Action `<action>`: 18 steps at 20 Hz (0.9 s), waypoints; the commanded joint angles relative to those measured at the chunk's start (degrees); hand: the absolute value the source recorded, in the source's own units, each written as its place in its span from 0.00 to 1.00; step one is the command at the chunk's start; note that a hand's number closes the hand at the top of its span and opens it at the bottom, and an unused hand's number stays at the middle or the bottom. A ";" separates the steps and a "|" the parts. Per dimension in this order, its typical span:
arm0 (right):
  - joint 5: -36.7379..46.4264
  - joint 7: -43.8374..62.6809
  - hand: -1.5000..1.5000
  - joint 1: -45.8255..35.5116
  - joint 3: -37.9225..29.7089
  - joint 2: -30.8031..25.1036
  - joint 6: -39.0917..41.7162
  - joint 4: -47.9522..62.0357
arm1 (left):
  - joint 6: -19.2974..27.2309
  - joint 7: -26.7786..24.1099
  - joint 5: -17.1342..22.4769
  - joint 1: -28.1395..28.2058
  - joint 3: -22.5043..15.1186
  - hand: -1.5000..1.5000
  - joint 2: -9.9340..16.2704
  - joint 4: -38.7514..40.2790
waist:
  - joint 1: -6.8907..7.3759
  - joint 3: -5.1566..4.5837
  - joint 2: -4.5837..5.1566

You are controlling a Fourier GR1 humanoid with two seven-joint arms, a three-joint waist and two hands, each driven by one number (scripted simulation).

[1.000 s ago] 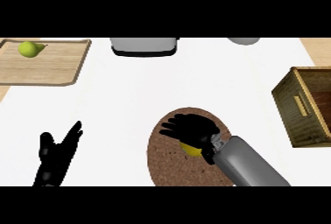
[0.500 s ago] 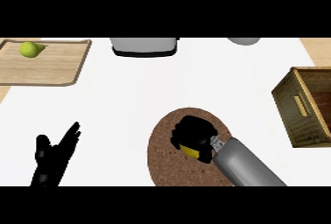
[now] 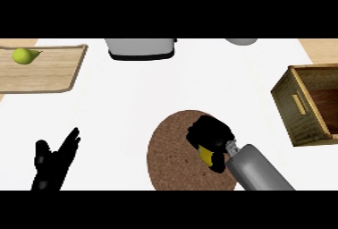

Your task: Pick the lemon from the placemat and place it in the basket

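Grasp stage. The black right hand (image 3: pixel 210 133) is curled over the yellow lemon (image 3: pixel 206 155), which is partly hidden on the round brown cork placemat (image 3: pixel 173 154). Lift is not evident. Carry to the wooden slatted basket (image 3: pixel 297 106), far right, is judged outstanding. The left hand (image 3: pixel 54 162) rests open, near left.

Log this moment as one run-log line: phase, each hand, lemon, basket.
phase: grasping | right hand: curled on lemon over placemat | left hand: open, resting lower left | basket: right edge, no lemon inside
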 commanded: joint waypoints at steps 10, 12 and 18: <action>-11.98 23.42 1.00 24.76 -19.24 2.88 0.23 -35.09 | 0.65 0.54 1.67 6.65 2.76 0.50 0.47 -1.50 | -5.32 -0.61 -0.76; -23.21 24.04 1.00 23.45 -21.48 9.61 -3.59 -37.64 | 0.66 -0.03 1.62 7.20 2.85 0.50 0.28 -0.72 | -5.35 -0.36 -0.62; -34.12 34.94 1.00 24.89 -27.24 9.94 -2.18 -61.71 | 0.43 0.00 0.72 7.09 1.31 0.50 -0.38 -1.09 | -4.12 -0.67 -0.55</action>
